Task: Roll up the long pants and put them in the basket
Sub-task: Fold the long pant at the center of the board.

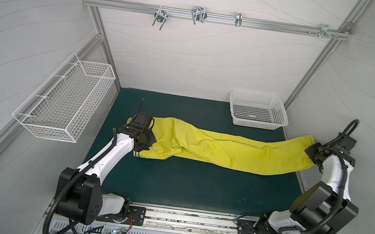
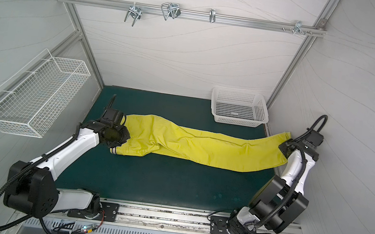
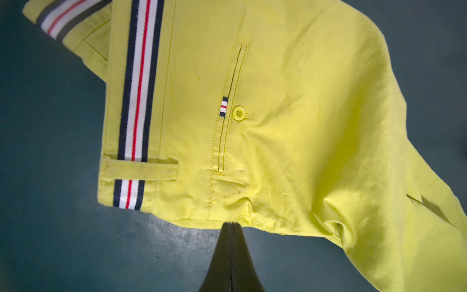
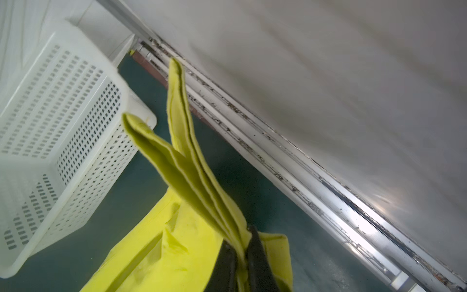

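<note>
So, progress check: the rolling hasn't actually started yet, as far as I can tell. The long pants (image 1: 226, 150) are lying stretched out across the middle of the tabletop (image 1: 184, 186). The striped waistband (image 3: 137, 101) sits near the left edge and the cuffs (image 4: 177, 151) reach the right edge. The legs look stacked one on top of the other, so the lengthwise fold seems done. There's no coil at either end though, which leaves the whole roll still to do.

The right claw (image 4: 240, 240) is clamped on the cuff end. The right wrist view shows several hem layers squeezed between its fingers, and that end is lifted off the tabletop. The left claw (image 3: 231, 225) is closed up tight, with its tips at the edge of the fabric at the waist end. The cloth puckers a bit around there, but I honestly can't tell if it has caught any fabric, or if it's even resting against it.

Containers: there's a white plastic basket (image 1: 255, 125) at the far right corner of the tabletop, just beside the lower legs but not touching them, with nothing in it that I can see. A white wire basket (image 1: 58, 104) hangs on the left wall, well clear of the pants, and it looks empty too.
</note>
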You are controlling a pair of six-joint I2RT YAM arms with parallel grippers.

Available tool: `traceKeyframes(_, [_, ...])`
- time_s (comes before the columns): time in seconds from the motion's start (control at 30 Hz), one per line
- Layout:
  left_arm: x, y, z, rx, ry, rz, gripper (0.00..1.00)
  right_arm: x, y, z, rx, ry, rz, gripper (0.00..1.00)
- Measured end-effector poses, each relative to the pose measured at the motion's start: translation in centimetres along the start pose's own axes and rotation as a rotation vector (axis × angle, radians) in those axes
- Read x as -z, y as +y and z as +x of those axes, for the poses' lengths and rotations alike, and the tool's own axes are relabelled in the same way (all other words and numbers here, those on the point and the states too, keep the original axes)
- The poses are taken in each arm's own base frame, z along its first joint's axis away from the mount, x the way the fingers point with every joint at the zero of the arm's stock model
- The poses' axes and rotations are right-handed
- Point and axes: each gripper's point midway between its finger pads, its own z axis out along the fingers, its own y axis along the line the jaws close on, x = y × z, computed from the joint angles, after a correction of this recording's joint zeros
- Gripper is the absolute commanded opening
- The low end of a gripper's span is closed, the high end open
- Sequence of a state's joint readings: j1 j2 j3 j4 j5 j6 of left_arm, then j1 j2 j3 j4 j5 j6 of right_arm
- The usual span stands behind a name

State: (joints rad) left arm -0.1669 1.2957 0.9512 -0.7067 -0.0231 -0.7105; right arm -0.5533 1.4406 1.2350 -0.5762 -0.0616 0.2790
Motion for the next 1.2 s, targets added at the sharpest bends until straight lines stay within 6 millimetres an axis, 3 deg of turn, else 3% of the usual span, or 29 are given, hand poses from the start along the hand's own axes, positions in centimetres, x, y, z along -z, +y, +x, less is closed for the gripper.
traceKeyframes(0.07, [0.1,0.3,0.0,0.0,-0.007,-0.009,0.0,0.4,3.1,0.3,0.075,-0.009,-0.047,0.0])
traceKeyframes(0.13, [0.5,1.2,0.4,0.001,-0.019,-0.029,0.15,1.1,6.0,0.7,0.135,-0.019,-0.102,0.0])
traceKeyframes(0.17, [0.8,1.6,0.6,0.003,-0.024,-0.039,0.15,1.4,6.9,0.8,0.152,-0.025,-0.121,0.0])
traceKeyframes(0.23, [1.4,2.8,1.2,0.008,-0.038,-0.06,0.21,1.8,8.0,0.9,0.172,-0.033,-0.143,0.0])
traceKeyframes(0.37, [2.2,4.9,1.9,0.034,-0.073,-0.106,0.54,1.9,8.3,1.0,0.179,-0.031,-0.153,0.0])
traceKeyframes(0.57, [1.8,7.1,1.6,0.07,-0.101,-0.178,0.56,1.9,8.7,1.2,0.182,-0.026,-0.176,0.0])
traceKeyframes(0.83, [-1.2,10.4,0.4,0.155,-0.077,-0.271,0.56,2.0,9.2,1.4,0.183,-0.015,-0.206,0.0])
traceKeyframes(1.0, [-2.6,9.9,-1.4,0.168,-0.114,-0.243,0.56,2.0,9.4,1.5,0.18,-0.01,-0.218,0.0])
traceKeyframes(1.2, [-4.1,7.9,-3.6,0.159,-0.156,-0.168,0.55,2.0,9.5,1.7,0.181,-0.006,-0.223,0.0])
